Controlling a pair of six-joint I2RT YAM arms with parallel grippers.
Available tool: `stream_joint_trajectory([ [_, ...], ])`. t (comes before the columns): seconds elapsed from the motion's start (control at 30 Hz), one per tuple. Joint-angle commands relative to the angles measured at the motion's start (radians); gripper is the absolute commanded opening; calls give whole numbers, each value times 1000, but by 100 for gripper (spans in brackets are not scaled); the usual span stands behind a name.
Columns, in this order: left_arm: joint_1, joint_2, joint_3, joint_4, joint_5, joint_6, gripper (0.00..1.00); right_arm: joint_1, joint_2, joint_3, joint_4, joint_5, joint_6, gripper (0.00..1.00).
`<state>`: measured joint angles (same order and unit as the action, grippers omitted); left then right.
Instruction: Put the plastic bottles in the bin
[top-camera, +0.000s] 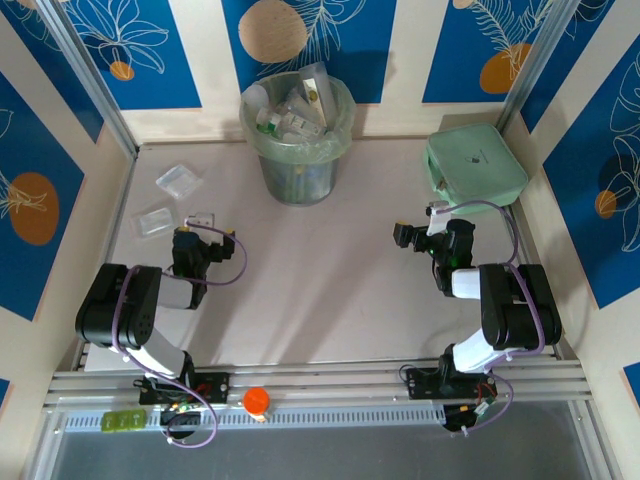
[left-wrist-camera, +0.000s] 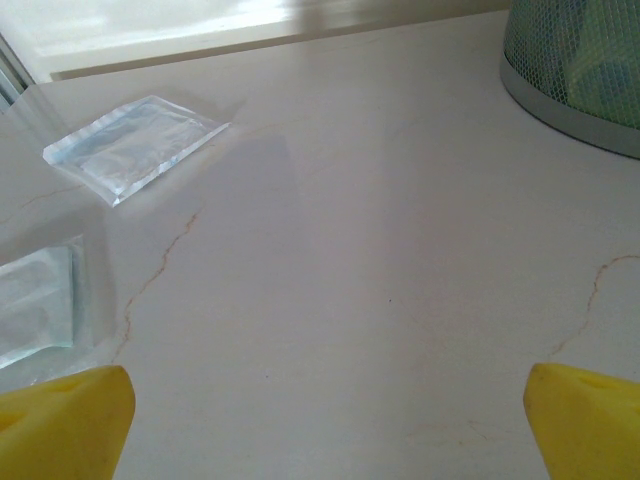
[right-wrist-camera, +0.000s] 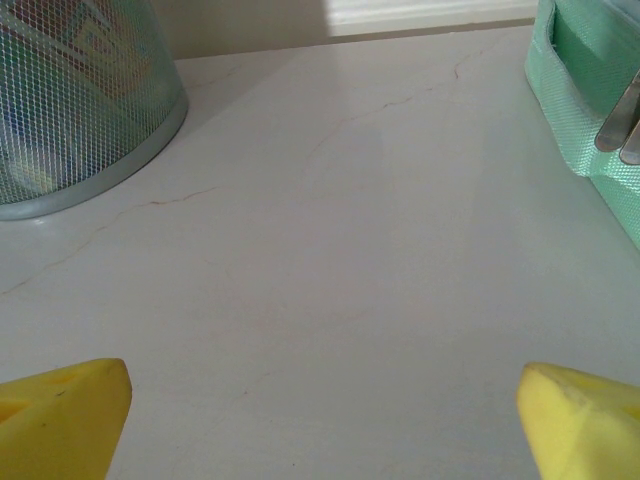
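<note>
Marbled tabletop (top-camera: 330, 265) holds the bin (top-camera: 300, 178), its piled bottles (top-camera: 295, 110) hard to distinguish.

1. The left arm (top-camera: 120, 310) is folded. Its elbow juts out to the left and its forearm runs rightward to the wrist.
2. The left gripper (top-camera: 205, 232) sits low and points away from the bases.
3. In the left wrist view, its yellow fingertips (left-wrist-camera: 60, 420) sit at the two lower corners. The jaws are spread wide with nothing between them.
4. The right arm (top-camera: 510, 310) is folded the opposite way. Its elbow is out to the right and its forearm leads left and forward.
5. The right gripper (top-camera: 440, 222) also seems to point away from the bases, though from above its fingers are hard to make out.
6. In the right wrist view, its yellow fingertips (right-wrist-camera: 60, 420) are just as far apart and hold nothing.
</note>
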<state>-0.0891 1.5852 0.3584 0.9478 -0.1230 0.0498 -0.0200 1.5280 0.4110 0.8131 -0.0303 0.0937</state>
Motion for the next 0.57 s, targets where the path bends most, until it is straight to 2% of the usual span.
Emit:
stream_joint_trajectory([
  [0.0, 9, -20, 13, 0, 20, -4, 99, 2, -7, 5, -4, 4, -14, 99],
  [0.53, 11, -21, 14, -2, 26, -5, 99, 3, -6, 4, -4, 4, -15, 99],
])
